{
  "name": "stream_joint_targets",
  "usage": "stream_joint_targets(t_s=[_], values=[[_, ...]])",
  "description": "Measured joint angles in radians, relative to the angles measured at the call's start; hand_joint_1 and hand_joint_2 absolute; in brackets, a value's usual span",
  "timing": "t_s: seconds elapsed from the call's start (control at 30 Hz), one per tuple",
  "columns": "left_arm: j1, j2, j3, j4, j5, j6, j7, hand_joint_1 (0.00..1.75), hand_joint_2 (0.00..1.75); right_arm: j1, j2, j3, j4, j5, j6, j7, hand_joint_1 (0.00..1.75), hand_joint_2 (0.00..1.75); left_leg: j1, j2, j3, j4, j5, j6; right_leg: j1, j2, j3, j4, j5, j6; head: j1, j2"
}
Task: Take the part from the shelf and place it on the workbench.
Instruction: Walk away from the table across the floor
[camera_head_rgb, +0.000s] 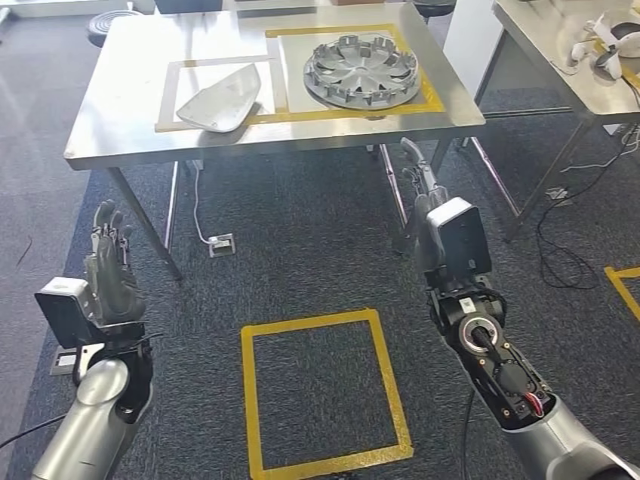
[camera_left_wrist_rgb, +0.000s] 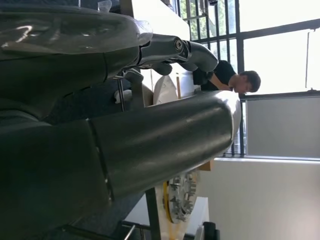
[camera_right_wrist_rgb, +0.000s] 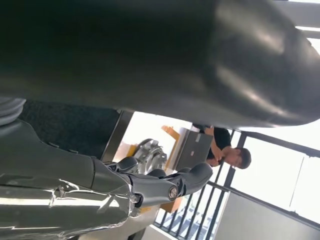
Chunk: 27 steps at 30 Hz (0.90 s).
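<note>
The grey part (camera_head_rgb: 220, 100) lies flat on the steel counter (camera_head_rgb: 121, 110), inside a tan tape frame, just beside a silver hubcap (camera_head_rgb: 361, 69) in a yellow frame. The left robot hand (camera_head_rgb: 112, 268) is raised over the carpet, fingers apart, holding nothing. The right robot hand (camera_head_rgb: 423, 190) reaches toward the counter edge, also spread and empty.

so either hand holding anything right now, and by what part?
Nothing held. Left hand and right hand are both free, fingers apart. The hubcap and mirror-shaped part lie on the workbench.
</note>
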Motion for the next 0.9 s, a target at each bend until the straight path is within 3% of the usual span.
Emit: stream_joint_targets(t_s=[0.07,0.1,0.17,0.23,0.3,0.37,0.4,0.43,0.47,0.53,0.6,0.7,0.73,0.8,0.87,0.9], values=[[-0.001,0.000,0.000,-0.001,0.000,0.001,0.000,0.00,0.00,-0.004,0.000,-0.002,0.001,-0.003,0.004,0.000,0.00,0.00,-0.003,0.008,-0.003,0.004,0.001,-0.006,0.008,-0.019,0.079,-0.134,0.034,-0.011,0.005,0.000],[-0.001,0.000,0.000,-0.002,0.000,0.001,0.001,0.00,0.00,-0.005,0.000,-0.003,0.001,-0.004,0.005,0.000,0.00,0.00,-0.005,0.012,-0.007,0.006,0.003,-0.011,0.013,-0.024,0.096,-0.167,0.036,-0.017,0.006,0.000],[-0.001,0.000,0.000,-0.003,0.000,0.003,0.002,0.00,0.00,-0.006,0.000,-0.004,0.001,-0.006,0.006,0.000,0.00,0.00,-0.007,0.022,-0.013,0.008,0.008,-0.022,0.017,-0.017,0.097,-0.181,0.036,-0.028,0.005,0.000],[-0.003,0.000,0.000,-0.006,0.001,0.002,0.002,0.00,0.00,-0.005,0.000,-0.005,0.000,-0.008,0.006,0.000,0.00,0.00,-0.006,0.021,-0.021,0.024,-0.006,-0.032,0.010,-0.005,0.097,-0.191,0.044,-0.039,0.000,0.000],[-0.006,0.000,0.000,-0.007,0.001,0.000,0.003,0.00,0.00,-0.006,0.000,-0.005,0.000,-0.008,0.007,0.000,0.00,0.00,-0.005,0.003,-0.062,0.114,-0.062,-0.041,0.005,0.004,0.095,-0.199,0.053,-0.050,-0.012,0.000],[-0.004,0.001,-0.001,-0.008,0.001,0.000,0.003,0.00,0.00,-0.006,0.000,-0.004,0.000,-0.008,0.008,0.003,0.00,0.00,-0.003,-0.010,-0.134,0.261,-0.128,-0.046,0.006,0.015,0.086,-0.199,0.060,-0.055,-0.024,0.000],[-0.002,0.002,-0.001,-0.008,0.001,0.000,0.004,0.00,0.00,-0.005,0.000,-0.004,0.000,-0.009,0.010,0.005,0.00,0.00,-0.002,-0.011,-0.159,0.311,-0.141,-0.047,0.006,0.022,0.081,-0.199,0.063,-0.055,-0.028,0.000],[0.000,0.004,-0.001,-0.008,0.001,0.000,0.004,0.00,0.00,-0.005,0.000,-0.004,0.000,-0.009,0.011,0.007,0.00,0.00,-0.001,-0.012,-0.165,0.321,-0.133,-0.047,0.006,0.030,0.077,-0.199,0.067,-0.055,-0.033,0.000],[0.000,0.005,-0.001,-0.008,0.001,0.001,0.004,0.00,0.00,-0.004,0.000,-0.004,0.000,-0.009,0.012,0.008,0.00,0.00,0.000,-0.013,-0.148,0.287,-0.107,-0.045,0.006,0.039,0.075,-0.198,0.070,-0.053,-0.037,0.000],[0.000,0.007,-0.001,-0.009,0.001,0.004,0.005,0.00,0.00,-0.004,0.001,-0.004,0.000,-0.009,0.016,0.008,0.00,0.00,0.001,-0.033,-0.070,0.135,-0.036,-0.038,0.007,0.055,0.071,-0.197,0.074,-0.048,-0.046,0.000],[0.000,0.007,-0.001,-0.013,0.001,0.008,0.007,0.00,0.00,-0.005,0.002,-0.004,0.000,-0.011,0.019,0.008,0.00,0.00,0.002,-0.052,-0.017,0.025,0.000,-0.032,0.009,0.069,0.065,-0.194,0.079,-0.040,-0.049,0.000],[0.001,0.008,-0.001,-0.017,0.000,0.011,0.010,0.00,0.00,-0.004,0.002,-0.005,0.000,-0.012,0.023,0.007,0.00,0.00,0.000,-0.040,-0.012,0.004,0.010,-0.021,0.006,0.081,0.055,-0.194,0.086,-0.023,-0.045,0.000],[0.001,0.008,-0.001,-0.019,0.000,0.011,0.011,0.00,0.00,-0.004,0.003,-0.006,0.000,-0.012,0.023,0.007,0.00,0.00,0.001,-0.032,-0.012,0.000,0.014,-0.014,0.006,0.074,0.048,-0.184,0.077,-0.018,-0.044,0.000],[0.002,0.008,-0.001,-0.023,0.000,0.011,0.011,0.00,0.00,-0.005,0.003,-0.007,0.000,-0.012,0.023,0.007,0.00,0.00,0.005,-0.017,-0.014,-0.007,0.022,-0.003,0.005,0.045,0.011,-0.102,0.024,-0.009,-0.036,0.000],[0.005,0.008,-0.001,-0.024,0.000,0.010,0.012,0.00,0.00,-0.004,0.004,-0.008,0.001,-0.013,0.023,0.007,0.00,0.00,0.004,-0.005,-0.019,-0.007,0.025,0.000,0.003,0.023,-0.049,0.047,-0.051,0.000,-0.023,0.000],[0.008,0.008,-0.001,-0.024,0.000,0.010,0.012,0.00,0.00,-0.003,0.004,-0.008,0.001,-0.013,0.023,0.007,0.00,0.00,0.004,0.002,-0.021,-0.006,0.026,0.000,0.001,0.021,-0.069,0.103,-0.072,0.003,-0.017,0.000]])
